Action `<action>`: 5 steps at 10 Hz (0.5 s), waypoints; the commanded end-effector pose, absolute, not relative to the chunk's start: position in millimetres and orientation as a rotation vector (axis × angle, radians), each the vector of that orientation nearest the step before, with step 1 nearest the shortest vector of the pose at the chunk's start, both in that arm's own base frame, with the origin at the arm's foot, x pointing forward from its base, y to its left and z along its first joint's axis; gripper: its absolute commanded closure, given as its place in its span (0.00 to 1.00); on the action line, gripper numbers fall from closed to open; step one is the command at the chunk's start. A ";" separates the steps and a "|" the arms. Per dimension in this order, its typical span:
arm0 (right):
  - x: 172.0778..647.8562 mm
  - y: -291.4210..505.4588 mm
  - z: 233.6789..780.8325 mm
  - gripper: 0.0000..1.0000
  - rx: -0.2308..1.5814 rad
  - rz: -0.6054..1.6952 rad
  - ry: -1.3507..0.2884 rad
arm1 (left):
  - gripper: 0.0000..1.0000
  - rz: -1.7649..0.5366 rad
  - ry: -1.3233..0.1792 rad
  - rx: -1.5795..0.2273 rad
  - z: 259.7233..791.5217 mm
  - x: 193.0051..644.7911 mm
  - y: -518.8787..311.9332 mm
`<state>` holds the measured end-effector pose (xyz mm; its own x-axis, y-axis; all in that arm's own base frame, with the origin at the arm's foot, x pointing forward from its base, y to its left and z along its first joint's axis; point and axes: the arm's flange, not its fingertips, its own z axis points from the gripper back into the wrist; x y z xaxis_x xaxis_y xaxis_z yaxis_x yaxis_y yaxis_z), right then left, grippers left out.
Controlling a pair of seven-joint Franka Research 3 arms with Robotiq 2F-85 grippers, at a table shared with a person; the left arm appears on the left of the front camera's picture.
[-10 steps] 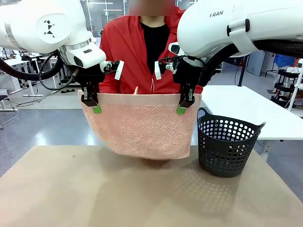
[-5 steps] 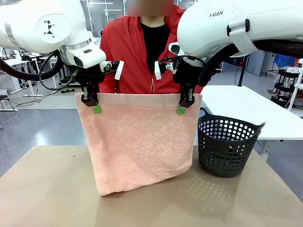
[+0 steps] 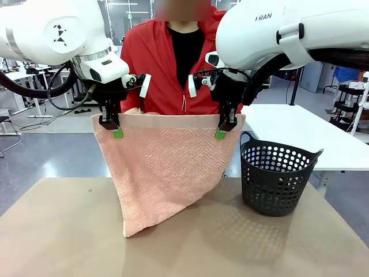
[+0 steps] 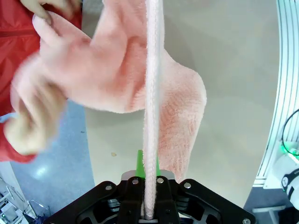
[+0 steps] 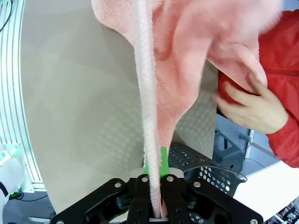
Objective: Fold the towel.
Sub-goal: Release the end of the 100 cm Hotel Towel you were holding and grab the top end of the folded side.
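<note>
- A robotics lab: polished grey floor [image 3: 52, 156] and a white worktable [image 3: 288, 127] at two o'clock
- Loose cables [image 3: 43, 120] on the floor at ten o'clock, wheeled cart [image 3: 353, 95] at three o'clock

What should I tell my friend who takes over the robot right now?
Left gripper: shut on one top corner of the towel.
Right gripper: shut on the other top corner.
Towel: hangs spread between them over the table; its bottom edge slants, with one corner low near the tabletop.
Person's hand: at the cloth on the far side; I cannot tell if it grips.
Black basket: on the table, on the right gripper's side.
Done: towel lifted and spread.
Left: no fold made yet.
</note>
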<state>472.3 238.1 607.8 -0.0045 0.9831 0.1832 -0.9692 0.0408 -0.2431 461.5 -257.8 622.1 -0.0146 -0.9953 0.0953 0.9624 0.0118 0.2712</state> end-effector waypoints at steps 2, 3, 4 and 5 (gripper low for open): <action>473.0 237.5 608.4 1.00 -0.054 1.543 -0.345 | 1.00 -1.560 -0.291 0.144 622.2 462.1 -256.6; 473.0 237.5 608.4 1.00 -0.054 1.543 -0.345 | 1.00 -1.560 -0.291 0.144 622.2 462.1 -256.6; 473.0 237.5 608.4 1.00 -0.054 1.543 -0.345 | 1.00 -1.560 -0.291 0.144 622.2 462.1 -256.6; 473.0 237.5 608.4 1.00 -0.054 1.543 -0.345 | 1.00 -1.560 -0.291 0.144 622.2 462.1 -256.6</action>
